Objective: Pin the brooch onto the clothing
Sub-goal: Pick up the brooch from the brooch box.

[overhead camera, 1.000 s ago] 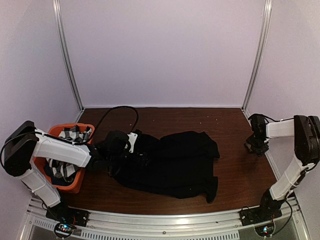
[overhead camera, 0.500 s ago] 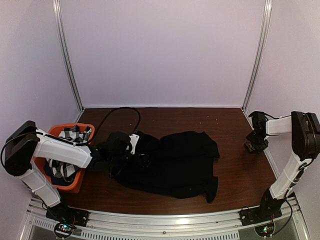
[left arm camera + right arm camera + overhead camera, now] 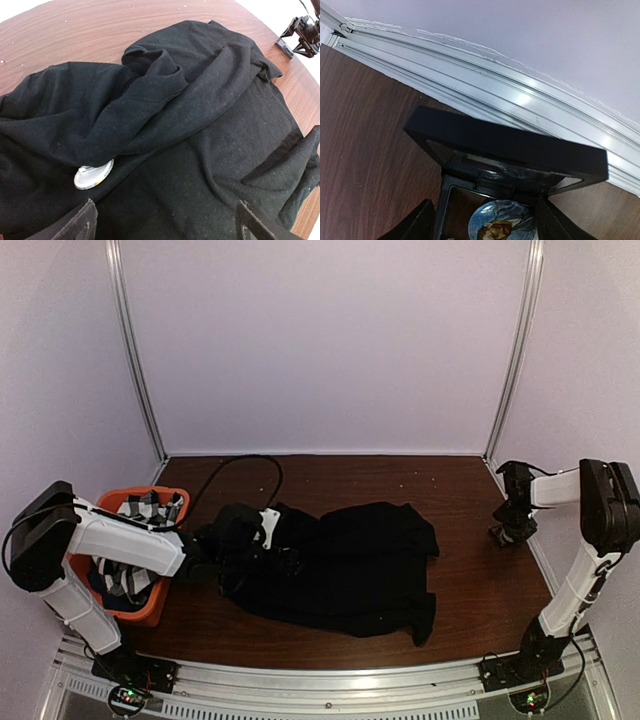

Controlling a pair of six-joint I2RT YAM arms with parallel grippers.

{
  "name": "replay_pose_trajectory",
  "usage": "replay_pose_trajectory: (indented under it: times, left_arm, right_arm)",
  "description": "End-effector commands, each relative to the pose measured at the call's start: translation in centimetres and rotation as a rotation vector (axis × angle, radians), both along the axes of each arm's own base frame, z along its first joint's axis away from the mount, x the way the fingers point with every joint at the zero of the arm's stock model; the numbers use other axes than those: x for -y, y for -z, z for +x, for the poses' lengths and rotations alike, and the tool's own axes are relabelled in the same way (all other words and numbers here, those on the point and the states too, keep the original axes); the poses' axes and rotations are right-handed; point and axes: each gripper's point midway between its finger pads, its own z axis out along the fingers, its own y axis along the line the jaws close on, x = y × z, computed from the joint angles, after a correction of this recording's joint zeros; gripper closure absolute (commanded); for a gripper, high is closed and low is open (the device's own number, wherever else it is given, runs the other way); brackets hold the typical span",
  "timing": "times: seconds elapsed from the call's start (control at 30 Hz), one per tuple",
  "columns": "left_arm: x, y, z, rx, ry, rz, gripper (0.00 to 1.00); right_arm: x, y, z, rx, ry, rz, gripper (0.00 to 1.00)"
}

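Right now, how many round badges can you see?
2. The pale badge lies on the black T-shirt, half tucked under a fold. The picture badge sits in the open black case. More could hide under the cloth.

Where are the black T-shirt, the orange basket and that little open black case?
black T-shirt [image 3: 350, 560], top external view, middle of the cloth.
orange basket [image 3: 149, 612], top external view, near outer wall.
open black case [image 3: 510, 145], right wrist view, raised lid.
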Motion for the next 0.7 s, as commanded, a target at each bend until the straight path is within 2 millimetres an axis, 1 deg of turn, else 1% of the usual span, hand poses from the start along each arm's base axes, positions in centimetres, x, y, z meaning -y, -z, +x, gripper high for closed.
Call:
replay_pose_trajectory:
  times: [0.0,0.13,0.2,0.33,0.43,0.53,0.67]
  left_arm:
    - [0.9,-0.3,0.4,0.016,0.003,-0.015,0.02]
    - [0.9,-0.2,0.3,0.014,0.001,-0.015,0.02]
    - [0.9,-0.1,0.4,0.014,0.0,-0.014,0.02]
    - [1.3,-0.1,0.4,0.012,0.005,-0.016,0.02]
    - [1.4,0.0,0.3,0.01,0.01,-0.017,0.02]
    - [1.6,0.2,0.2,0.008,0.012,-0.022,0.02]
    - [1.5,0.4,0.2,0.005,0.012,-0.019,0.02]
  right_arm:
    - [1.0,1.2,-0.9,-0.051,0.019,-0.016,0.3]
    - [0.3,1.6,-0.8,-0.048,-0.002,0.026,0.31]
    - [0.3,1.1,-0.8,-0.03,-0.005,0.023,0.32]
    - [0.3,-0.5,-0.6,-0.001,-0.021,0.01,0.33]
    - [0.5,-1.4,-0.8,0.001,-0.023,-0.006,0.33]
    - [0.5,-1.9,-1.2,-0.003,-0.028,-0.013,0.33]
    - [0.6,-1.7,-1.6,-0.017,-0.033,-0.019,0.33]
